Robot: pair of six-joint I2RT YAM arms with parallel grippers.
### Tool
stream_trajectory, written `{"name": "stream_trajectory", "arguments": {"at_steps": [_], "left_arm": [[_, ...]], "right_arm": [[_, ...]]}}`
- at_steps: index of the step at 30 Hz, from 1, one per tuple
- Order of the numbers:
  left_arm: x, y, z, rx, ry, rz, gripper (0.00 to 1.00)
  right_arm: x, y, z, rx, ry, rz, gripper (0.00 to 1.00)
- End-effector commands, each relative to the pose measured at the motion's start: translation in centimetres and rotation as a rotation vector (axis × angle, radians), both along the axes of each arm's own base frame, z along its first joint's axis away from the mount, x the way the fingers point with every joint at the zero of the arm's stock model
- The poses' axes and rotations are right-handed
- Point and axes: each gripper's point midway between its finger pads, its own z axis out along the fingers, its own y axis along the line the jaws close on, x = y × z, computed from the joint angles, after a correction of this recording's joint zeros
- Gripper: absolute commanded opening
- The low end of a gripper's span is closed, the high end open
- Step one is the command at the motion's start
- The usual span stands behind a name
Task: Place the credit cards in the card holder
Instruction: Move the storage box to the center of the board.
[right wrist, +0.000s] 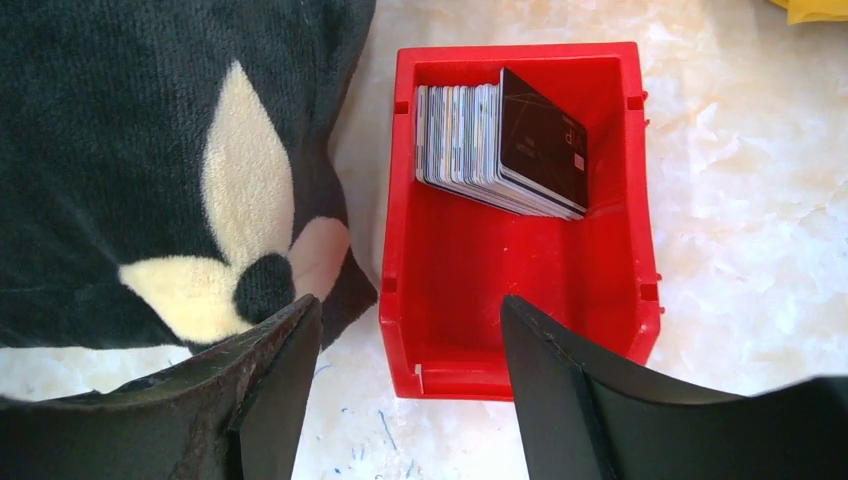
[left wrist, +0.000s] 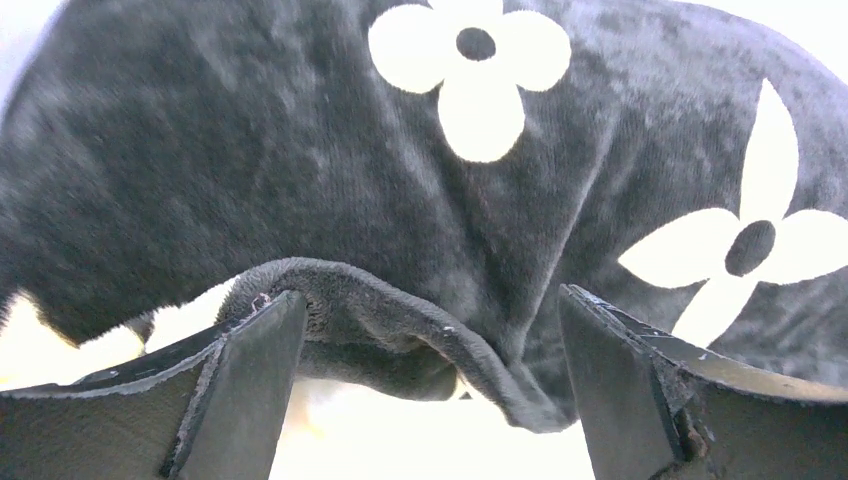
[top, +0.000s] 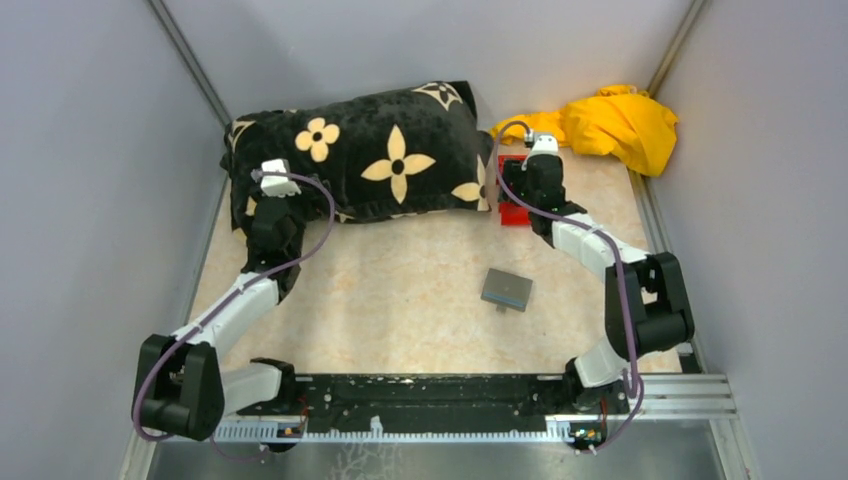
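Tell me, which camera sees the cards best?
Right wrist: it looks right into the red bin at the stacked credit cards. From the top, the right arm hides them; the left wrist shows only flowered cloth.

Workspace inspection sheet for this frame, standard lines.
Surface: pale marbled table, faint blue marks near the bin.
Job's things: card holder lies flat mid-table; credit cards stacked on edge in red bin.
Clutter: black flowered blanket; yellow cloth in far corner.
Grippers: left gripper open, at a blanket fold; right gripper open, over the bin.
Cables: purple cable loops along each arm.
Surroundings: grey walls.
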Motion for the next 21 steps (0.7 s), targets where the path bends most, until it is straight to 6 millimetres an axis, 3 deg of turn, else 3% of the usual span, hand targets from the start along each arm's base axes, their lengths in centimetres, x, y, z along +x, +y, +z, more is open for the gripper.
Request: {"name": "stream_trajectory", "arguments": {"at_steps": [1, 5, 6, 10, 16, 21], "left_arm": [[-1.6, -1.6, -2.6, -0.109, 0.174, -0.029, 1.00], [-3.2, -3.3, -2.6, -0.112, 0.174, -0.040, 1.00], [-3.4, -3.8, -2.6, -0.114, 0.180, -0.044, 1.00], [-4.0, -5.6, -2.7, -0.143, 0.207, -0.059, 1.00], [-4.3, -8.7, -4.6, -0.137, 0.268, -0.098, 1.00], [-4.4, -10.2, -6.2, -0.126, 0.299, -0.111, 1.00]], "right_arm": [[2.0, 1.2, 1.6, -0.012, -0.047, 0.018, 0.66], [2.8, 1.6, 0.2, -0.020, -0.015, 0.019, 0.64], [3.1, 1.7, -1.5, -0.029, 0.020, 0.024, 0.63], [3.8, 2.1, -3.2, -0.056, 0.054, 0.025, 0.60], [5.0, 2.2, -4.7, -0.090, 0.077, 0.027, 0.55], [4.9, 2.2, -5.6, -0.119, 0.102, 0.043, 0.33]]}}
